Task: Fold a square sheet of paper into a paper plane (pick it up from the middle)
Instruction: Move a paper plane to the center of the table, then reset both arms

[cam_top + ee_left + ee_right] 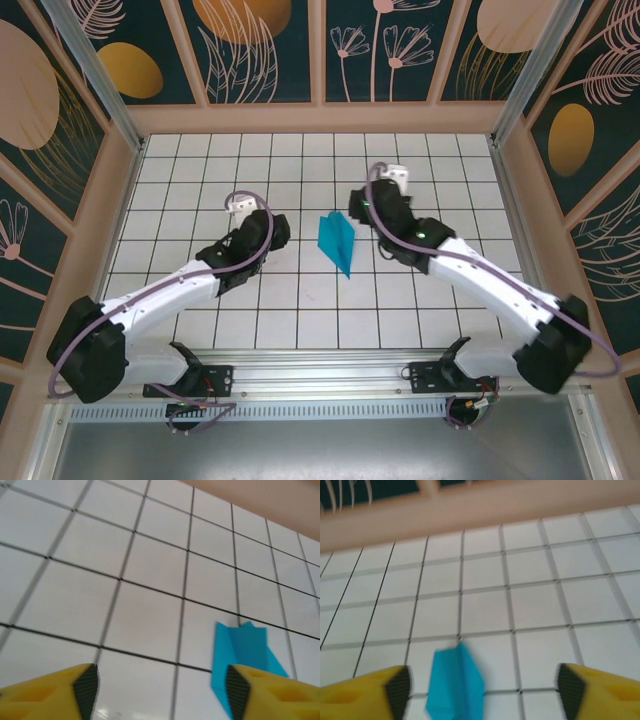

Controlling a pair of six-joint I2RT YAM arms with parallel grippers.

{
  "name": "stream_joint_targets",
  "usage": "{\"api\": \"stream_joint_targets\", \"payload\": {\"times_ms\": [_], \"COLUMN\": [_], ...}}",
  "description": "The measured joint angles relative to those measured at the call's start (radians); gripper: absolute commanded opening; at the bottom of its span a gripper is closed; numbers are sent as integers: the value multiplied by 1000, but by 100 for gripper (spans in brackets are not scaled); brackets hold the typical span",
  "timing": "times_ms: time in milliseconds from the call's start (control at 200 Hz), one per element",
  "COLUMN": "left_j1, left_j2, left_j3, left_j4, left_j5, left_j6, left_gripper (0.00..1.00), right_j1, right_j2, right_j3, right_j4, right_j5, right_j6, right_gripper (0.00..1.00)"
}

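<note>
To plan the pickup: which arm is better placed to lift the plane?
Probably the right. The paper plane lies between the open fingers of the right claw; at the left claw it sits off-side, partly behind one finger.

White table (300, 300) ruled into square tiles by dark grid lines. A single object lies directly on it: the teal-blue paper plane (338, 240), folded flat with a centre crease. It rests between the left gripper (160, 685) and the right gripper (482, 687), ahead of the left gripper's right-hand finger and below the right gripper's spread fingers.
</note>
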Motion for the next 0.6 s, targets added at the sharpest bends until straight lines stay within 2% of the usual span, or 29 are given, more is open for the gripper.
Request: {"api": "stream_joint_targets", "payload": {"times_ms": [130, 245, 345, 445, 596], "left_j1": [116, 212, 277, 357, 432], "left_j2": [-75, -124, -151, -152, -138], "left_j3": [-87, -173, -247, -294, -327], "left_j4": [31, 78, 151, 213, 296], "left_j5": [-55, -145, -163, -178, -189], "left_j6": [60, 131, 197, 253, 345], "left_gripper": [98, 99, 98, 98, 98], "right_j1": [-229, -410, -533, -606, -622], "right_j2": [-75, -53, 0, 51, 118], "right_j3": [-157, -342, -450, -525, -651], "right_j4": [131, 285, 387, 535, 824], "right_j5": [78, 84, 6, -67, -169], "right_j6": [-80, -181, -229, -275, -353], "right_gripper": [93, 93, 93, 93, 93]}}
